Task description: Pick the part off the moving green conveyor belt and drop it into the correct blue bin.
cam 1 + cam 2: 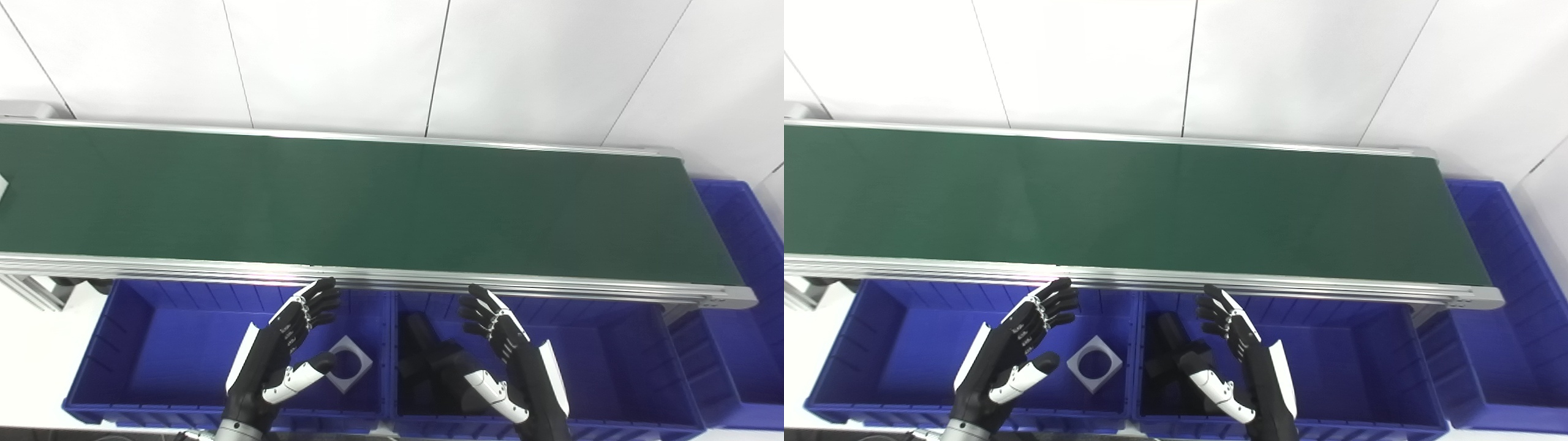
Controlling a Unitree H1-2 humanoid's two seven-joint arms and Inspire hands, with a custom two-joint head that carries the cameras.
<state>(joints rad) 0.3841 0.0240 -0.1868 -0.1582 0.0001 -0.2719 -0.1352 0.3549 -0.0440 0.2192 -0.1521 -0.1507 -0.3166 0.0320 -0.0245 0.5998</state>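
Belt (pixel 367 202) of green runs across the whole scene, with a sliver of a pale part (pixel 2 185) just showing at its far left edge. Below its near rail, the left bin (pixel 122 343) holds a grey square block with a round hole (pixel 1094 364). The left hand (pixel 288 349) hovers over that bin, fingers spread, holding nothing. The middle bin (pixel 612 361) contains dark parts (pixel 1170 355); the right hand (pixel 508 361) hangs above it, likewise spread and empty. A third bin (pixel 747 269) sits past the belt's right end.
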